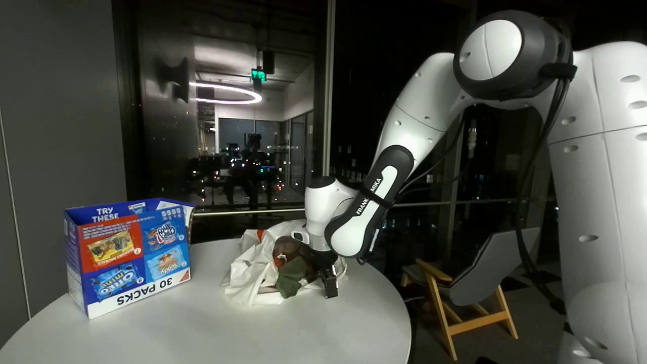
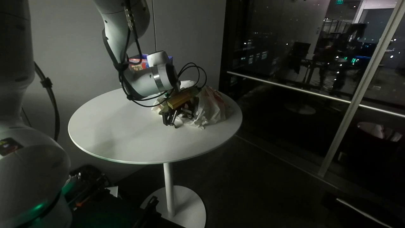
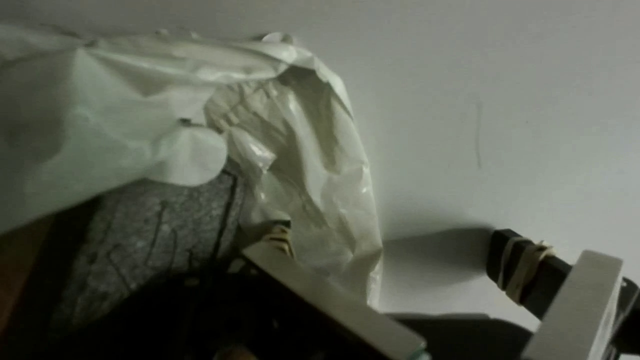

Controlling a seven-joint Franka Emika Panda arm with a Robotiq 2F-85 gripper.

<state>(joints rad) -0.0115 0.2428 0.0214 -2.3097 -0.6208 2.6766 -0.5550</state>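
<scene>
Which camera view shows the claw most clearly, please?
The wrist view: both fingers of the claw appear close and spread apart, tan bands on their tips. Both exterior views show it only small and dark, near the white bag.

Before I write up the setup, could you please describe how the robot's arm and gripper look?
The arm is white and rounded, with a dark-ringed joint, partly hidden FRANKA EMIKA lettering and black cables; the gripper has black fingers wrapped in tan bands.
</scene>
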